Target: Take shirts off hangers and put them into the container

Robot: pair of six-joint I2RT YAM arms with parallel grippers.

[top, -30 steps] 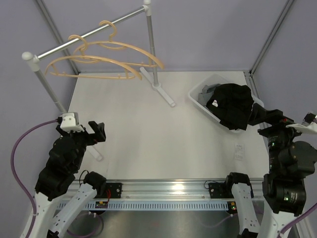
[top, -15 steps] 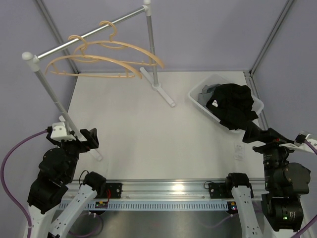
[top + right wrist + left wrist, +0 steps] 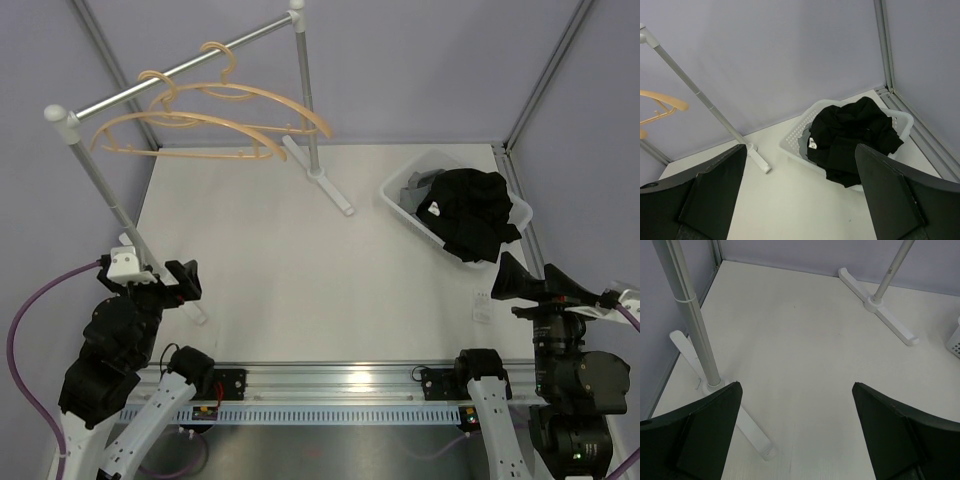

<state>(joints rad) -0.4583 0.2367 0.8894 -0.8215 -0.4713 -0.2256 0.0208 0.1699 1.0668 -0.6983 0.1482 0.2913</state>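
Note:
The black shirt [image 3: 470,215] [image 3: 850,135] lies heaped in the white container [image 3: 398,203] [image 3: 792,139] at the right rear, spilling over its near rim. A bit of the grey shirt [image 3: 420,188] [image 3: 804,142] shows under it. Two tan wooden hangers [image 3: 200,125] hang bare on the rail; the tip of one [image 3: 667,103] shows in the right wrist view. My left gripper [image 3: 183,280] [image 3: 796,385] is open over the table near the left post, holding nothing. Open and holding nothing too, my right gripper [image 3: 520,280] [image 3: 800,146] is well short of the container.
The grey metal rail [image 3: 170,72] slopes across the back left on two posts. Their white feet lie on the table, one [image 3: 328,188] [image 3: 880,310] at rear centre and one [image 3: 195,310] [image 3: 747,427] just beside my left gripper. Frame uprights [image 3: 545,80] stand behind the container.
My right arm has drawn back from the container toward the near edge. My left arm pulled back and left, then held still. Both grippers stayed open.

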